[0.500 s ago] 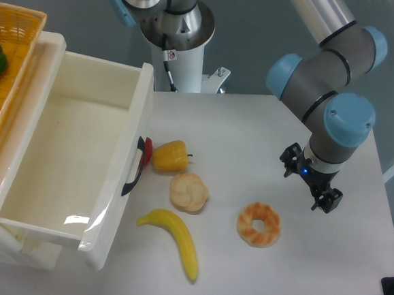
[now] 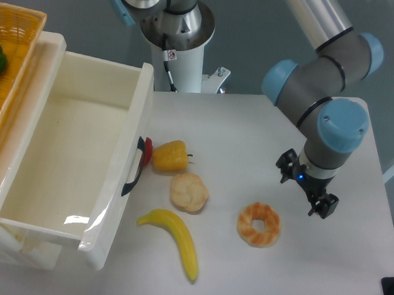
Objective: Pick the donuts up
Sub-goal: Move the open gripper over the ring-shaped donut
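The donut (image 2: 259, 224) is an orange-tan ring with cream patches and a centre hole, lying flat on the white table at the front right. My gripper (image 2: 305, 187) hangs open and empty above the table, up and to the right of the donut, not touching it. Its two black fingers (image 2: 324, 205) are spread apart.
A pale cream bun (image 2: 189, 192), a yellow bell pepper (image 2: 170, 156) and a yellow banana (image 2: 175, 239) lie left of the donut. An open white drawer (image 2: 123, 176) with a black handle stands at the left, a wicker basket (image 2: 14, 37) beyond it. The robot base (image 2: 175, 29) is at the back.
The gripper has barely moved. The objects on the table have not moved.
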You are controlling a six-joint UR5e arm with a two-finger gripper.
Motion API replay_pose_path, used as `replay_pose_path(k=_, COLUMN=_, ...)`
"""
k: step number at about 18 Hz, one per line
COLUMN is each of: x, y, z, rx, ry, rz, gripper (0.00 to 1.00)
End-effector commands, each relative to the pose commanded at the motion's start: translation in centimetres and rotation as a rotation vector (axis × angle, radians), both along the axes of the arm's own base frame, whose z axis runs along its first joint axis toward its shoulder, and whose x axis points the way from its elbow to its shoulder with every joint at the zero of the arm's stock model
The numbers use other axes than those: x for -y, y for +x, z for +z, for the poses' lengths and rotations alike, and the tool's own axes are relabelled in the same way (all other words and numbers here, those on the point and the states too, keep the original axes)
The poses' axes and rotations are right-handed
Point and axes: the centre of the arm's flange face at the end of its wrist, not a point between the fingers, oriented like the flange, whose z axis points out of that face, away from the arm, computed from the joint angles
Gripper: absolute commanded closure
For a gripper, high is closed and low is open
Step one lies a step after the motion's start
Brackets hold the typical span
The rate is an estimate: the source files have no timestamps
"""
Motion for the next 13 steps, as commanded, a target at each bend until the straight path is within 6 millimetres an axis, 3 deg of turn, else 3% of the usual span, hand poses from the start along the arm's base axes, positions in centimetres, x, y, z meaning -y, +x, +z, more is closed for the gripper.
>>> replay_pose_path(k=8, x=-0.1, y=0.9, z=-1.5, rx=0.063, ry=0.040, rz=0.162, gripper=0.00)
replay_pose_path(k=13, x=-1.2, y=0.4, z=-3.9, rx=0.141, ry=0.094, rz=0.342, gripper=0.00)
